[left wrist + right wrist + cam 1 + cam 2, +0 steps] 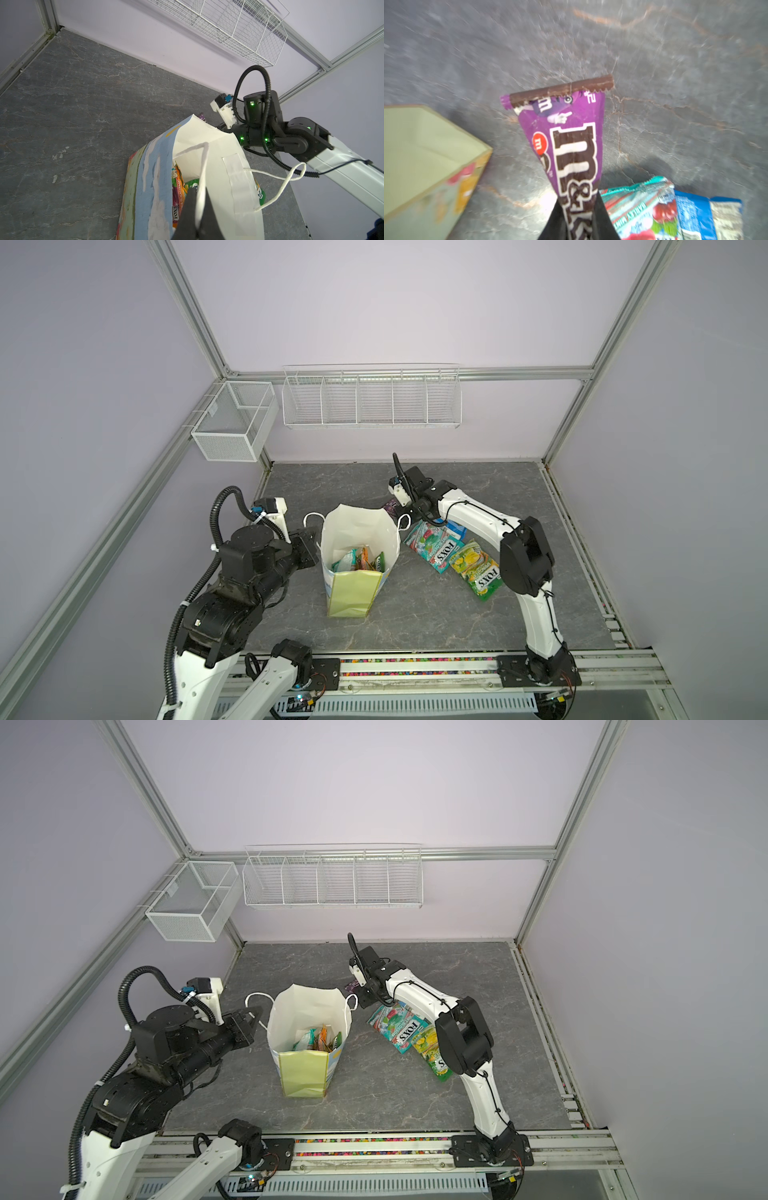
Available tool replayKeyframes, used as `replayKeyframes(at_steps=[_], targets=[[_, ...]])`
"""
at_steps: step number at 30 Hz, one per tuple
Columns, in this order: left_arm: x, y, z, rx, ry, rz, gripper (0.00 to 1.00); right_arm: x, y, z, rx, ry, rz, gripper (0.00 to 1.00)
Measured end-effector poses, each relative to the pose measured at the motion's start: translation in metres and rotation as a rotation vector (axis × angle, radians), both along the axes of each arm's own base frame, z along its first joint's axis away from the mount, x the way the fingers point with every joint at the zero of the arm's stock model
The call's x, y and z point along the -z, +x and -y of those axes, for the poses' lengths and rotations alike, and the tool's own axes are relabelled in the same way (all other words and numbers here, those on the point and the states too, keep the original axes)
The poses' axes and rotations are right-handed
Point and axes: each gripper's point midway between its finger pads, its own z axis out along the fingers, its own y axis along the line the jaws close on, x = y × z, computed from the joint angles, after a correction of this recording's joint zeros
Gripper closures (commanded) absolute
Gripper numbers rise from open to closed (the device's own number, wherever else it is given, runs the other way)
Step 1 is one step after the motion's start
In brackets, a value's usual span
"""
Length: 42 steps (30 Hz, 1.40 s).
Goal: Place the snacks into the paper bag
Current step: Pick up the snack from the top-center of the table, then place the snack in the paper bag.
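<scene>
Purple "m&m's" packet [566, 133] tight between right jaws, paper bag's [218, 149] handle [201, 187] between left jaws; "FOX'S" packets [432, 549] nearby

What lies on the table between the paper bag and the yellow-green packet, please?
The teal packet lies flat there, nearer the yellow-green packet than the paper bag, as both top views show.

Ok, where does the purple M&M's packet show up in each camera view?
Top view: purple packet peeks out just behind the paper bag.
Top view: same spot, behind the bag.
Left wrist: only a purple sliver past the bag's far rim.
Right wrist: fills the centre, pinched between the fingers; bag beside it.
Shared landmark: the paper bag.
</scene>
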Motion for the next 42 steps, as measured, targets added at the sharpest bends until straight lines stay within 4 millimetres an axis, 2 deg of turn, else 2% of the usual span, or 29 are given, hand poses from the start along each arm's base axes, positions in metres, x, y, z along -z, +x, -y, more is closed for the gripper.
replayKeyframes(at_steps=[4,8,22,28,34,42], targets=[[-0.001,0.000,0.000,-0.001,-0.003,0.001,1.00,-0.037,-0.008,0.004,0.006,0.066,0.049,0.86],[0.000,0.000,0.000,-0.001,-0.004,0.002,1.00,-0.066,-0.021,0.011,0.010,0.125,0.081,0.87],[-0.001,0.004,0.008,0.021,-0.041,0.011,1.00,-0.184,-0.085,0.037,-0.017,0.353,0.258,0.88],[-0.004,0.004,0.011,0.035,-0.061,0.016,1.00,-0.216,-0.110,0.046,-0.039,0.416,0.310,0.88],[-0.006,0.003,0.013,0.040,-0.077,0.015,1.00,-0.240,-0.135,0.051,-0.071,0.467,0.349,0.88],[-0.008,0.004,0.018,0.058,-0.104,0.015,1.00,-0.266,-0.167,0.047,-0.123,0.542,0.377,0.88]])
